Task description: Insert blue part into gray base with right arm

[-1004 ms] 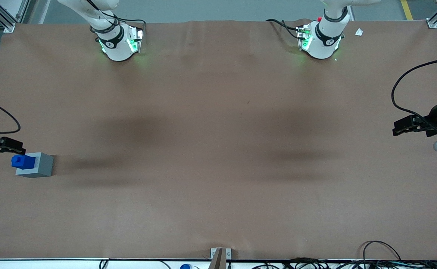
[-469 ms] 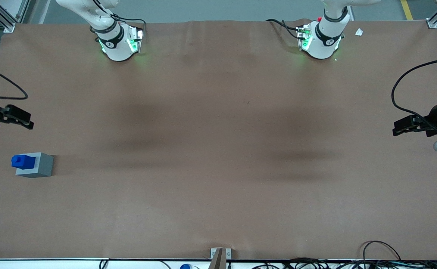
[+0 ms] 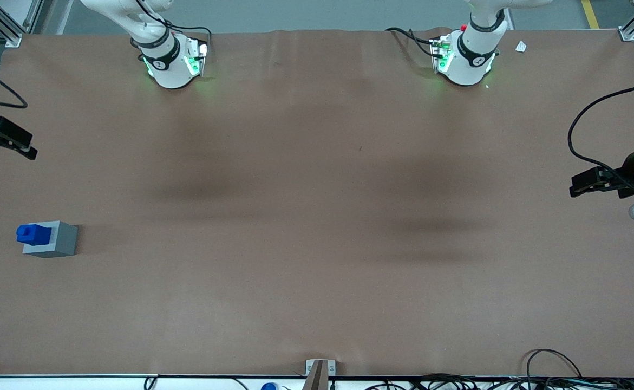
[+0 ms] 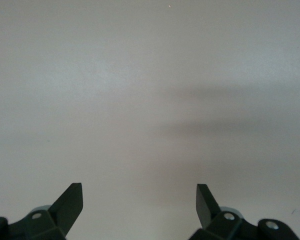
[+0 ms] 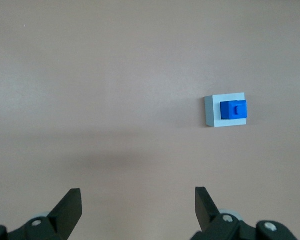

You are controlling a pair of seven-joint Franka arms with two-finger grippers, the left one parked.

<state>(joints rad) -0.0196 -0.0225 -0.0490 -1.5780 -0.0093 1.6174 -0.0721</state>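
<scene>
Part blue, seated in gray base on table. End effector well apart from base, farther from front camera, fingers spread wide, holding nothing.

A brown tabletop is filling the front view, its covering wrinkling slightly and soft shadows lying across it. A small white scrap is lying toward the parked arm's end. A metal bracket is sitting at the edge nearest the camera, with black cables looping near it and trailing along that edge.
</scene>
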